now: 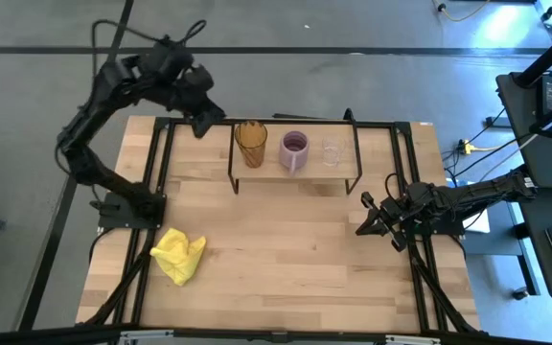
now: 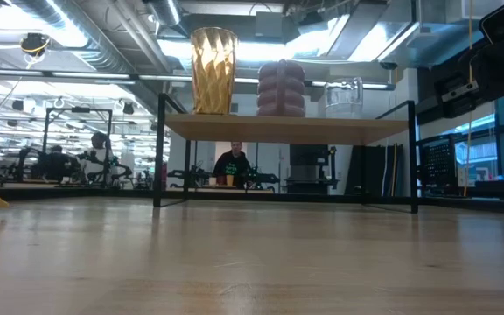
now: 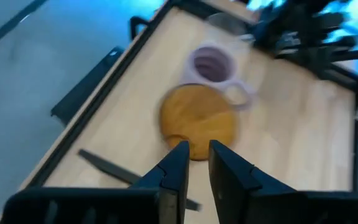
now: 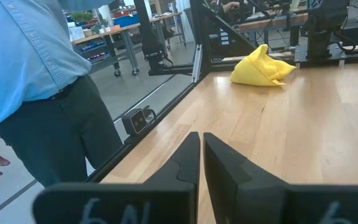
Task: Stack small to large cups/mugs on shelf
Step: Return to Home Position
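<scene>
the low view was lit from above by long ceiling strips [image 2: 59, 33] in the bright room behind. against them the shelf [image 2: 287, 129] showed a shaded underside, and the amber tumbler [image 2: 213, 70] glowed, backlit. a soft sheen lay across the tabletop [image 2: 252, 254]. from overhead the light was even and the shadows faint.

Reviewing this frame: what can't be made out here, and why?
Left wrist view: blur smears the small clear glass cup.
Right wrist view: low light-wood shelf out of frame; person in light-blue shirt cut off by top edge.
High view: that cup's contents too small to tell.
</scene>
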{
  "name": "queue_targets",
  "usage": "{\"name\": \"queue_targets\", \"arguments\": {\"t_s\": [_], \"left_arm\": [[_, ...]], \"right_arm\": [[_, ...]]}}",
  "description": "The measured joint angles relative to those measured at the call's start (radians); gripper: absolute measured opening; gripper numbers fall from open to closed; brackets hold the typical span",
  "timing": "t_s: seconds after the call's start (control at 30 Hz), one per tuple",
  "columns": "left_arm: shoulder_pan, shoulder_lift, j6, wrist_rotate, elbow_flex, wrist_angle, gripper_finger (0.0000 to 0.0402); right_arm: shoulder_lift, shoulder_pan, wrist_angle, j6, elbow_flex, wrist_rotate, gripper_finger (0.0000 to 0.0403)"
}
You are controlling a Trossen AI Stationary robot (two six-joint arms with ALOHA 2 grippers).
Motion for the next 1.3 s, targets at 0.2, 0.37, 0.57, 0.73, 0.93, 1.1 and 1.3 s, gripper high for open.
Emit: {"name": "queue_targets", "arguments": {"t_s": [0.2,0.37,0.57,0.73,0.93,1.1,1.3], "left_arm": [[-0.194,-0.16,-0.145,-0.023,-0.131,0.171,0.0054],[-0.445,-0.4,-0.321,-0.157,-0.56,0.654,0.0054],[-0.653,-0.652,-0.454,-0.387,-1.008,1.058,0.0054],[-0.764,-0.797,-0.425,-0.432,-1.199,1.189,0.0054],[-0.853,-0.935,-0.477,-0.549,-1.379,1.196,0.0054],[-0.903,-1.03,-0.54,-0.595,-1.531,1.211,0.0054],[-0.93,-1.124,-0.569,-0.597,-1.645,1.214,0.0054]], "right_arm": [[0.0,0.0,0.0,-0.001,0.0,0.0,0.0023],[0.0,0.0,0.0,-0.001,0.0,0.0,0.0023],[0.0,0.0,0.0,-0.001,0.0,0.0,0.0023],[0.0,0.0,0.0,0.0,0.0,0.0,0.0023],[0.0,0.0,0.0,0.0,0.0,0.0,0.0023],[0.0,0.0,0.0,0.0,0.0,0.0,0.0023],[0.0,0.0,0.0,-0.001,0.0,0.0,0.0023]]}}
